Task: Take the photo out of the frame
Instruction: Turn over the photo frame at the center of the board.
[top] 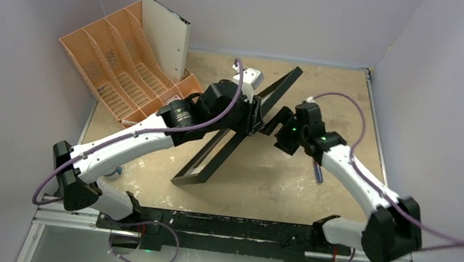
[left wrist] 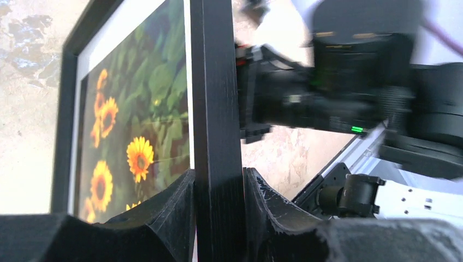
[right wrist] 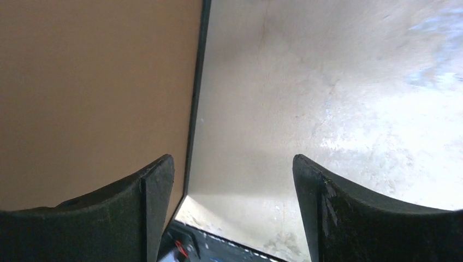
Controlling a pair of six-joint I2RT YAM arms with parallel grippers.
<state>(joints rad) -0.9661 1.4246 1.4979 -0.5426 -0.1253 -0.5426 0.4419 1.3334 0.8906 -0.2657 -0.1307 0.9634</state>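
The frame point(left wrist: 217, 109) is matt black, faintly grained (back: smooth brown fibreboard); the table point(right wrist: 327, 82) dull, mottled.

The upright frame point(top: 281, 86) bars the middle; table point(top: 277, 176) lies right, organiser point(top: 112, 58) crowds far left.

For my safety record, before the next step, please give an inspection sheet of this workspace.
Surface: beige table, worn pale patches, no spill seen.
Job's things: black frame on edge, diagonal across the table; sunflower photo inside it; brown backing board at its back.
Clutter: orange file organiser at far left, white sheet standing in it.
Tools: left tool shut on the frame's bar; right tool open by the backing board, holding nothing.
Cables: purple cables loop over both arms, none seen caught on the frame.
Surroundings: plain pale walls on three sides; a blue pen-like object on the table at right, beneath the right arm.
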